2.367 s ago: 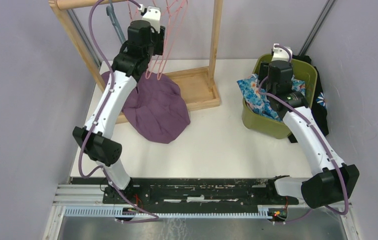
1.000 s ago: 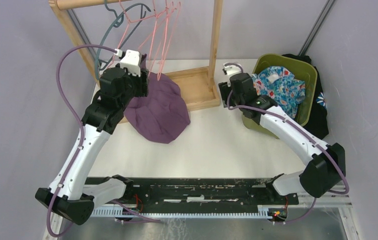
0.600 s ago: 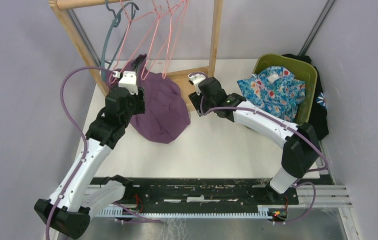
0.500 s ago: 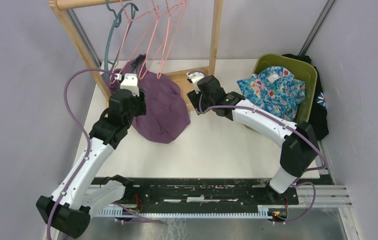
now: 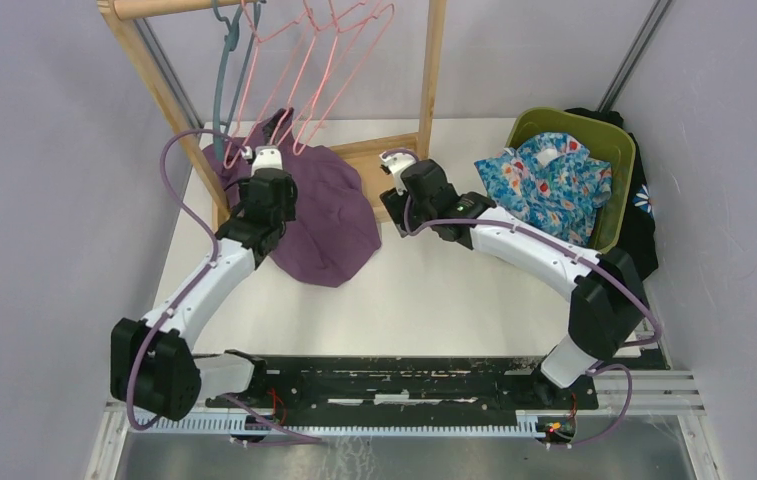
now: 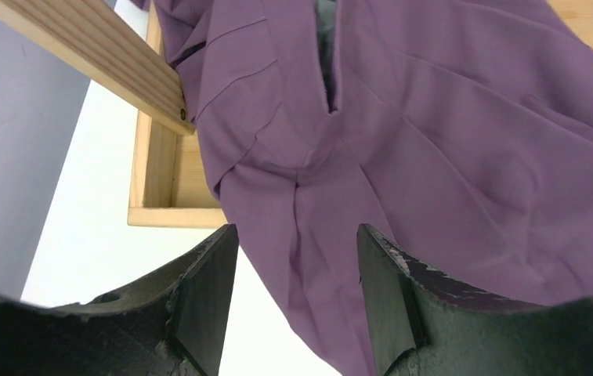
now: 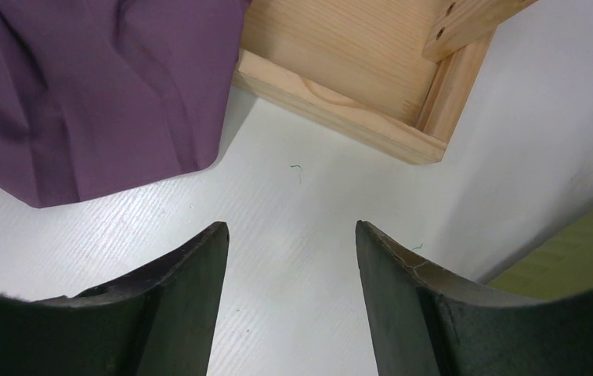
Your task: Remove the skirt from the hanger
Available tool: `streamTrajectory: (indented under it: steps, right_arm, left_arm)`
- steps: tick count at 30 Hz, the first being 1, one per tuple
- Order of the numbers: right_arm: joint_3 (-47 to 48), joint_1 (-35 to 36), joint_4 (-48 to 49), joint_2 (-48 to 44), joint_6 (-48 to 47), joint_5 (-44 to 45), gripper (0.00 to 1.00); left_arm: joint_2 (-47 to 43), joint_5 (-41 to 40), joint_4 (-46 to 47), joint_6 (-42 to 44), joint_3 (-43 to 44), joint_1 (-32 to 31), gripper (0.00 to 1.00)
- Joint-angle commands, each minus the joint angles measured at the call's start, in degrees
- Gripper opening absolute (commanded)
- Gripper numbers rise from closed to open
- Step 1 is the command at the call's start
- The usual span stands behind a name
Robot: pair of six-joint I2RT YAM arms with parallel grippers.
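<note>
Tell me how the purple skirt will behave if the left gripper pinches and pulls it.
Probably floppy: the purple skirt lies in soft folds and drapes over the wooden rack base. Likely light, being thin, pleated cloth. It may drag rather than lift whole, so the open left gripper would likely gather only a fold.

Seen from above, the hangers (image 5: 294, 80) run off the top edge, their tops cut away. The skirt's (image 5: 329, 215) upper end shows just beyond the left gripper, but I cannot tell whether it is clipped. A dark cloth (image 5: 649, 235) lies mostly hidden behind the bin (image 5: 539, 250).
</note>
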Motion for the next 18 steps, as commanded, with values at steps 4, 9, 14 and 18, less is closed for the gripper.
streamTrajectory:
  steps: [4,9,14,18]
  right_arm:
    - [-2.46,0.08,4.54,-3.9,-0.22,0.33,0.67]
    - [-3.37,0.11,5.25,-4.27,0.32,0.38,0.67]
    - [-3.51,0.06,5.28,-4.34,0.56,0.43,0.67]
    - [-3.85,0.07,5.33,-4.46,0.26,1.04,0.67]
  left_arm:
    - [6.03,4.52,12.72,-2.52,0.68,7.93,0.63]
    - [12.44,9.87,16.15,1.65,3.32,10.77,0.63]
    - [17.87,16.24,18.57,1.5,3.48,10.86,0.62]
    - [20.09,19.05,19.59,2.24,3.35,10.91,0.63]
